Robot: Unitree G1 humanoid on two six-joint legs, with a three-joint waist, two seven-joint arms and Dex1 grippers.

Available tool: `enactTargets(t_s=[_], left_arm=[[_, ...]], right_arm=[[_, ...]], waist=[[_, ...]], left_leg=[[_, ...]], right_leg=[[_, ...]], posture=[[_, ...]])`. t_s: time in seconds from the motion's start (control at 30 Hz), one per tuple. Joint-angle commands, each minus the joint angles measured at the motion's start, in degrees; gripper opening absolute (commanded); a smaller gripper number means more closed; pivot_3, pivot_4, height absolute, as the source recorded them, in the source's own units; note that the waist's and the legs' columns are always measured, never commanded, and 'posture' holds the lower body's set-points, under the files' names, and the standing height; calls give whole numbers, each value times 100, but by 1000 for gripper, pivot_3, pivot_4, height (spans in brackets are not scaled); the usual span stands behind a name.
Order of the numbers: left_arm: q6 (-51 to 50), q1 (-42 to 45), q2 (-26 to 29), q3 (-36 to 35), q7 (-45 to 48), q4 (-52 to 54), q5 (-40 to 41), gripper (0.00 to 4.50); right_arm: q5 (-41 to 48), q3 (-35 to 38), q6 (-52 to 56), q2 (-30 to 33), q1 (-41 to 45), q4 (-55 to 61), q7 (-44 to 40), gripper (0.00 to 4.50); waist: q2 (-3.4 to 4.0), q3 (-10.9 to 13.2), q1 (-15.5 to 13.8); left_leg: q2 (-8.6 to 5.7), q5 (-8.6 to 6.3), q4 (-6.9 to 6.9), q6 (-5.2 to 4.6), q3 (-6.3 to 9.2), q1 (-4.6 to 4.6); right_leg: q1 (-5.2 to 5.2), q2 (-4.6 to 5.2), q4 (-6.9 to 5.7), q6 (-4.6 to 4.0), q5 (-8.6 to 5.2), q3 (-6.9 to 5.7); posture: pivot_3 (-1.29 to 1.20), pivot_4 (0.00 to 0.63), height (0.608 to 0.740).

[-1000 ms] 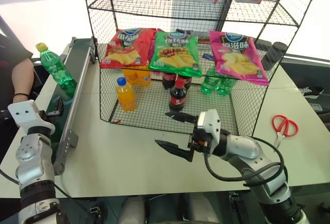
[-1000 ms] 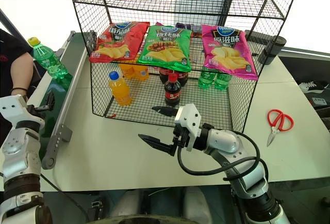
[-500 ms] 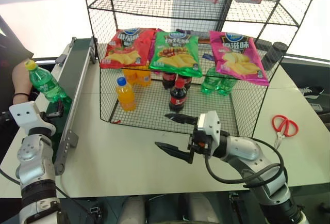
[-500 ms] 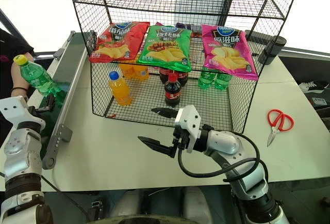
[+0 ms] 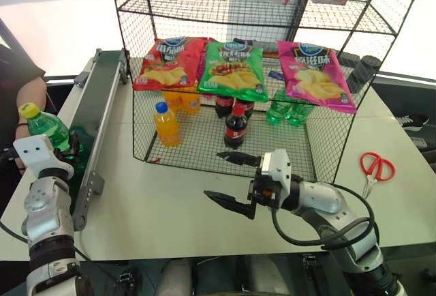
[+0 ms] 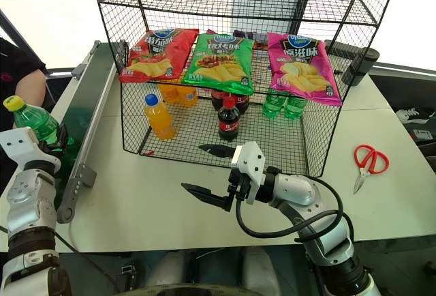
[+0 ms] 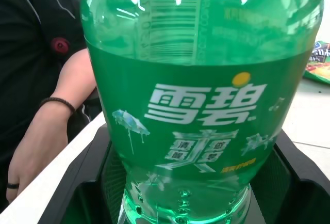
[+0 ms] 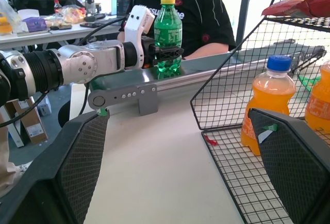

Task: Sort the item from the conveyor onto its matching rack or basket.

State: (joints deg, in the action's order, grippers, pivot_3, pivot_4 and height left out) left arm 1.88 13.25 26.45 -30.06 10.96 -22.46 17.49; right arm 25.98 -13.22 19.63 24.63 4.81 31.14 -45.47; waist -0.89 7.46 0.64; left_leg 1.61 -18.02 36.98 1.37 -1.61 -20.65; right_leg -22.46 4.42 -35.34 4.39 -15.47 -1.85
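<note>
We find the green soda bottle (image 8: 168, 33) standing upright on the near end of the conveyor (image 5: 95, 115), yellow cap up, its label facing the left wrist camera. Our left gripper (image 8: 166, 54) is pinched on the bottle's lower body, one black finger (image 7: 77, 182) on each side of it. The conveyor runs along the left edge of the white table (image 5: 170, 200), its dark green belt framed by grey side rails.

A person in a black shirt sits just beyond the belt; one forearm (image 7: 49, 126), with a dark wristband, rests close behind the bottle.

Our right gripper (image 5: 228, 180) hovers above the table in front of the wire basket (image 5: 204, 156), fingers spread wide with nothing between them, pointing toward the conveyor.

Inside the basket stand an orange-drink bottle (image 5: 165, 124) with a blue cap, a cola bottle (image 5: 235, 127) with a red cap, and more green bottles (image 5: 286, 110) toward the back right. Three crisp bags (image 5: 235, 69) hang across the tier above. Red-handled scissors (image 5: 375, 168) lie on the table at the far right, well apart from the basket.
</note>
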Motion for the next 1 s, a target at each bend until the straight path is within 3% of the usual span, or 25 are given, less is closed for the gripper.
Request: enactTargets(t_s=[0.03,0.37,0.47,0.6,0.73,1.0], left_arm=[[180,16,84,-69,87,239,86,2700],[-203,-400,273,-36,1522,1835,1201,2700],[-828,-750,312,330,2170,2843,1764,2700],[-1289,-975,394,901,2663,3485,1897,2700],[-1303,-944,382,1834,3327,3526,1525,2700],[-799,-26,-234,3233,4244,2665,883,2700]], right_arm=[[81,44,-93,-30,48,24,-39,4500],[57,210,-230,103,-26,-72,-138,4500],[52,280,-272,125,-7,-111,-111,4500],[139,425,-191,66,48,-122,30,4500],[251,531,20,-9,166,-30,261,4500],[99,282,581,-47,463,11,653,4500]], waist=[[0,0,-1],[-17,-2,12],[-14,0,23],[-11,2,6],[-4,5,27],[1,8,-11]], left_leg=[[0,0,0,0,0,0],[-6,3,6,5,2,-68],[-9,3,5,4,2,-68],[-15,3,9,4,4,-67],[-15,3,9,3,3,-63],[-23,4,20,-1,4,-68]], right_leg=[[0,1,0,0,0,0],[-56,7,4,4,4,-3],[-55,8,8,4,4,-3],[-46,15,9,-7,-2,-4],[-45,13,8,-11,-5,-4],[-41,7,7,3,3,-9]], posture=[[0,150,740],[0,150,740],[0,150,740],[0,150,740],[0,150,740],[0,150,740]])
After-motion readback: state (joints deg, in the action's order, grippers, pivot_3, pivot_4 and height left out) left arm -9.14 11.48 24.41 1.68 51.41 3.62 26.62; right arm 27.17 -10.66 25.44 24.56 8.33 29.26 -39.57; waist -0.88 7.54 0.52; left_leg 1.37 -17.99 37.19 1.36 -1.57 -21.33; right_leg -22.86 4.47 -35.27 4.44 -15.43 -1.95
